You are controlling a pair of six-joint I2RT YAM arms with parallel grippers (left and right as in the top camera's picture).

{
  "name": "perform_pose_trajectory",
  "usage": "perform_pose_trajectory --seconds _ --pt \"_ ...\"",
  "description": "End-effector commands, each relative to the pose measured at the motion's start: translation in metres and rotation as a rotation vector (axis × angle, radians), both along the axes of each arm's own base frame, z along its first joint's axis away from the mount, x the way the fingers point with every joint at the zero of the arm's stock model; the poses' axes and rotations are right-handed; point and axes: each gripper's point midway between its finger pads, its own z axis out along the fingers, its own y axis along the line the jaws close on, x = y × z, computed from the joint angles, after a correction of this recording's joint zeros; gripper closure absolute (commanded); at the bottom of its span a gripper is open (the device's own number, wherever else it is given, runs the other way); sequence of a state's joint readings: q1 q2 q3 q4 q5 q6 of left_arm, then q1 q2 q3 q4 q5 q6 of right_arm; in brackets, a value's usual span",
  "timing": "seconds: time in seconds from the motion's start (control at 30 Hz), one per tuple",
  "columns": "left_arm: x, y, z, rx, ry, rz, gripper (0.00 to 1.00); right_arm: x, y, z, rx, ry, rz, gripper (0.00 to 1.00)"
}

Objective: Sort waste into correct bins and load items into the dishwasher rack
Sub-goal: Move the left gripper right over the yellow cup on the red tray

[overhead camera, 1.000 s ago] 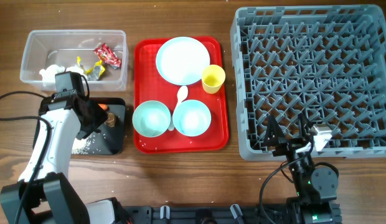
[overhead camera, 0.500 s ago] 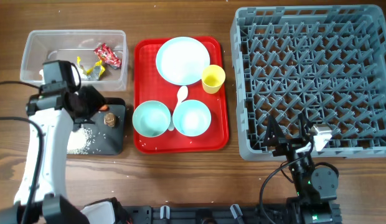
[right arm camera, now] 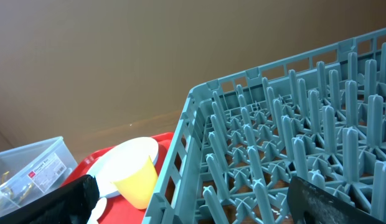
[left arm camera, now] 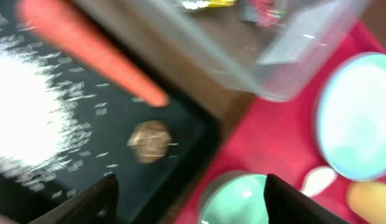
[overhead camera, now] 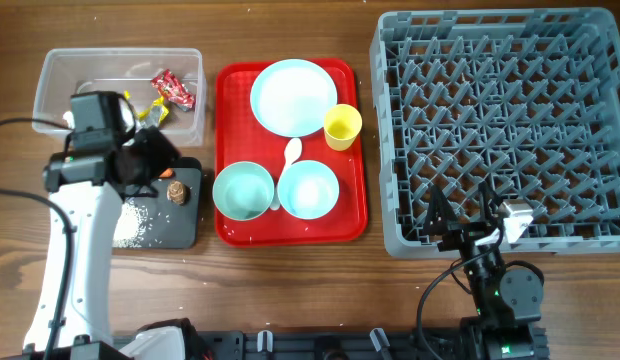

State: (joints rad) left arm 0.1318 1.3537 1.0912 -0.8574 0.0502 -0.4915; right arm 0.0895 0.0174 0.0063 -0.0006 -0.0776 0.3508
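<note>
Done: wrappers (overhead camera: 172,88) in tub (overhead camera: 50,70); rice (overhead camera: 130,222), carrot (left arm camera: 87,53), lump (overhead camera: 176,194) in black tray (overhead camera: 185,215).
To do: load plate (overhead camera: 293,96), cup (overhead camera: 342,126), spoon (overhead camera: 291,152), green bowl (overhead camera: 242,190), blue bowl (overhead camera: 308,188) from red tray (overhead camera: 226,150) into bare rack (overhead camera: 500,120).
Released, empty: left claw (left arm camera: 190,199) over black tray; right claw (overhead camera: 460,210) by rack.

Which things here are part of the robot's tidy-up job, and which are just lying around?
For the job: carrot, rice, brown lump, wrappers, clear tub, black tray, blue plate, blue bowl, green bowl, yellow cup, spoon, dishwasher rack.

Just lying about: red tray, wooden table.
</note>
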Motion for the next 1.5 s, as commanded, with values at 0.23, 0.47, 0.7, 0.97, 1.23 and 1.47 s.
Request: perform_pose_trajectory --seconds 0.23,0.47,0.7,0.97,1.23,1.47 --pt "0.022 -0.142 0.025 -0.038 -0.168 -0.425 0.59 0.0 -0.001 0.002 -0.007 -0.009 -0.007 0.0" --pt "0.027 -0.203 0.011 0.054 -0.211 -0.562 0.96 0.0 -0.001 0.002 -0.007 -0.009 -0.007 0.0" --pt "0.034 -0.225 -0.029 0.173 -0.165 -0.597 0.96 0.0 -0.001 0.002 -0.007 -0.009 -0.007 0.0" --pt "0.038 -0.217 -0.072 0.246 -0.072 -0.585 0.96 0.0 -0.001 0.002 -0.007 -0.009 -0.007 0.0" --pt "0.033 -0.219 -0.094 0.242 -0.011 -0.598 0.96 0.0 -0.001 0.002 -0.007 -0.009 -0.007 0.0" --pt "0.021 -0.241 -0.097 0.109 0.016 -0.663 0.96 0.0 -0.001 0.002 -0.007 -0.009 -0.007 0.0"
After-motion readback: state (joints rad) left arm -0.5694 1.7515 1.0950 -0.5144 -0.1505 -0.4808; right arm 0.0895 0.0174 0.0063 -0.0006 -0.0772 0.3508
